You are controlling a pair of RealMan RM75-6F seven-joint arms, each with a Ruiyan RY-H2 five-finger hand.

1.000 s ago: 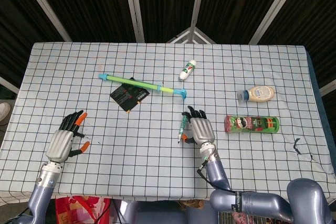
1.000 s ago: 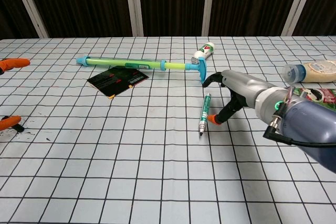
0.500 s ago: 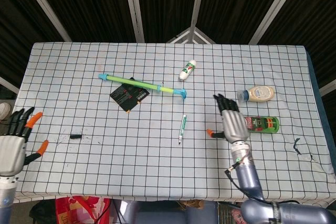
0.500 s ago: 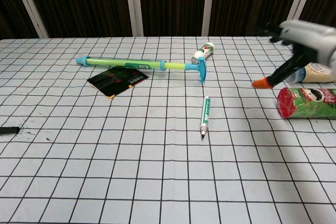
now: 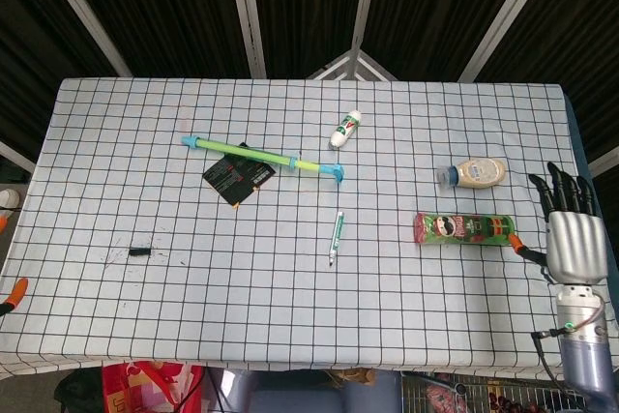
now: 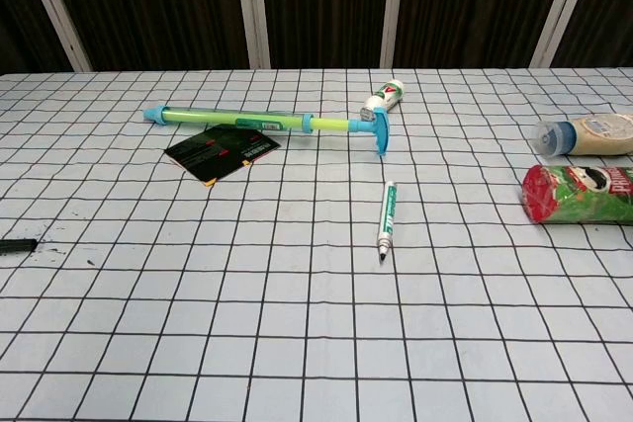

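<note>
Right hand (image 5: 576, 239) withdrew past Pringles can (image 5: 464, 229)

A table (image 6: 297, 343) covered with a white cloth with a black grid fills the chest view. Near the middle lies a green and white pen (image 6: 385, 219), its dark tip pointing toward the camera. Behind it lies a long green and blue tube tool (image 6: 267, 123), with part of it over a black card (image 6: 222, 152) that lies flat. Just beside the blue end of the tool lies a small white bottle (image 6: 384, 97) on its side. At the right edge, a green chips can (image 6: 579, 193) lies on its side, and a pale sauce bottle (image 6: 584, 133) lies just behind it. At the left edge there is a small black object (image 6: 18, 244), only partly visible.
</note>
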